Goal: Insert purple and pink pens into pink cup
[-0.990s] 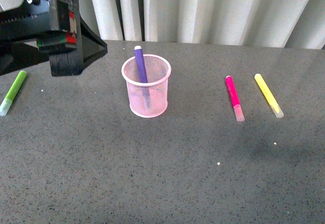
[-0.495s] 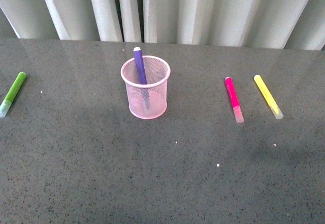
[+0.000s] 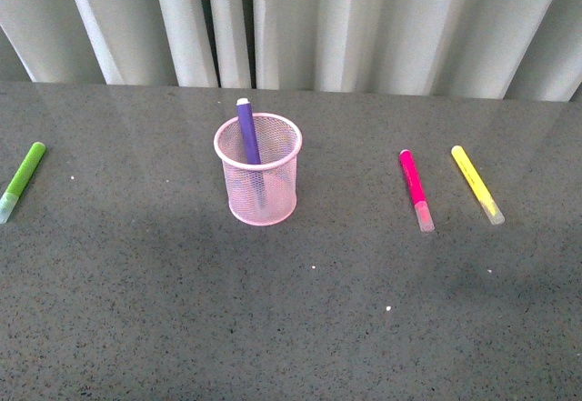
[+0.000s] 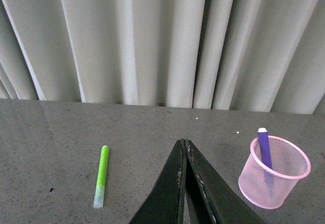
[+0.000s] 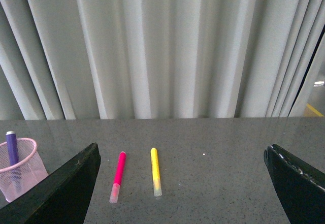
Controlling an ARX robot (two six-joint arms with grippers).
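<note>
Purple pen (image 3: 245, 128) w/in pink cup (image 3: 282, 187)

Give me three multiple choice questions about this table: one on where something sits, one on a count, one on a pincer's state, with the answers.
1. Where is the purple pen?
A) lying flat
B) standing in the pink cup
C) held by a pincer

2. How many pens lie flat on the table?
A) three
B) one
C) five

3. The right pincer is:
A) shut on a pen
B) shut, empty
C) open, empty

Answers:
1 B: it stands inside the mesh.
2 A: the green marker, pink pen and yellow marker lie flat.
3 C: its fingers stand wide apart with nothing between them.
</note>
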